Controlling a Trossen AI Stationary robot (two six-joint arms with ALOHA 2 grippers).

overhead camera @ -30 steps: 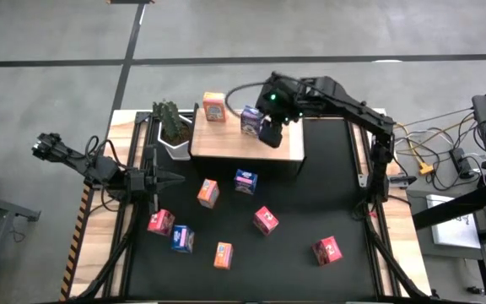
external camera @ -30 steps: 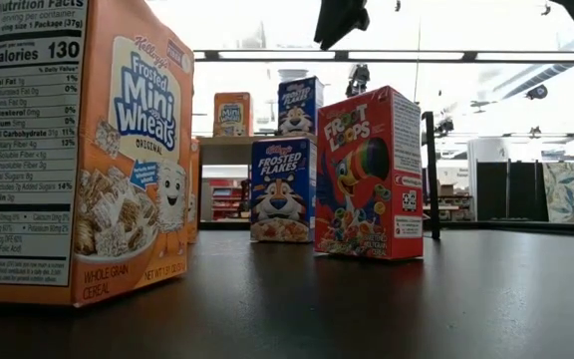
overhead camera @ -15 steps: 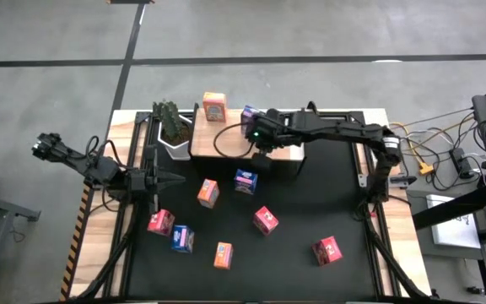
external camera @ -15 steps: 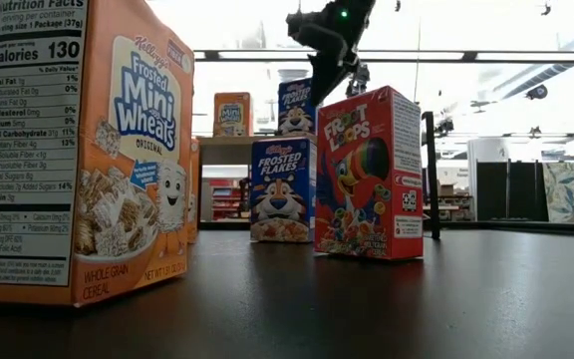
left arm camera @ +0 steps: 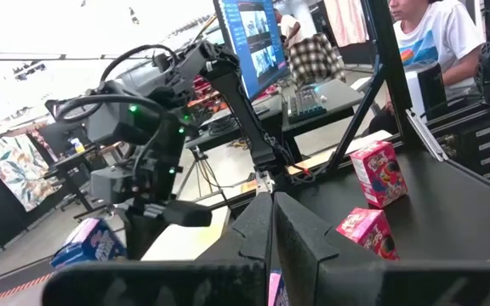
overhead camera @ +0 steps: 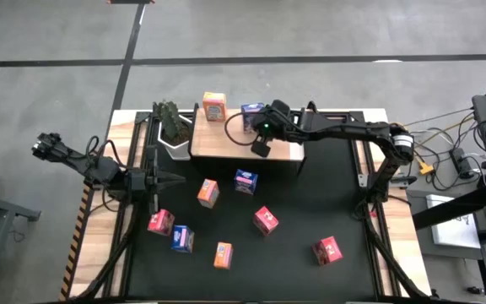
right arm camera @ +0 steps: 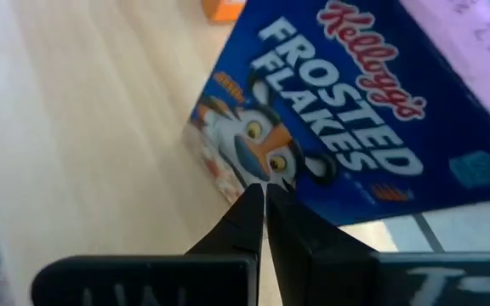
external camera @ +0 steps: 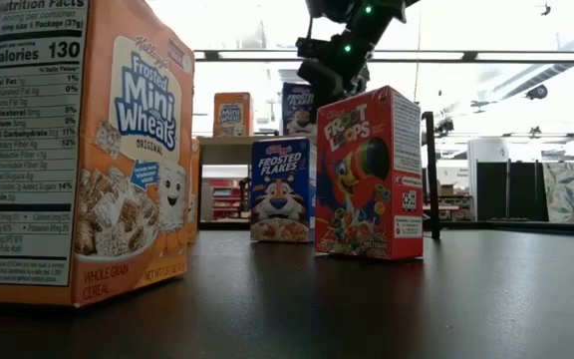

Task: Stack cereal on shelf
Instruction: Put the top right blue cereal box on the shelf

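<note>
The shelf (overhead camera: 226, 145), a raised light wooden board, stands at the table's far middle. An orange cereal box (overhead camera: 214, 106) and a blue one (overhead camera: 251, 113) stand upright on it. My right gripper (overhead camera: 260, 147) is shut and slants down over the shelf, close by the blue box (right arm camera: 339, 110) on its near right. Several more cereal boxes stand on the black mat, among them a blue one (overhead camera: 245, 180) and an orange one (overhead camera: 207, 192). My left gripper (overhead camera: 175, 178) waits shut and level at the table's left. My right gripper's shut fingertips (right arm camera: 252, 204) stand right in front of the blue box's printed front (right arm camera: 266, 157), low on it. Whether they touch it I cannot tell. The box stands with its bottom on the shelf.
A green potted plant (overhead camera: 173, 125) stands at the shelf's left end. Pink boxes (overhead camera: 265, 219) (overhead camera: 327, 250) (overhead camera: 160, 222), a blue box (overhead camera: 181, 239) and an orange box (overhead camera: 223, 254) are scattered over the mat's near half. Bare wood runs along the shelf's near side.
My right gripper has come down from high above the shelf to just beside the blue box, and its arm now stretches lower across the table's far right. The blue box has turned and moved back a little; the orange box stays where it was.
</note>
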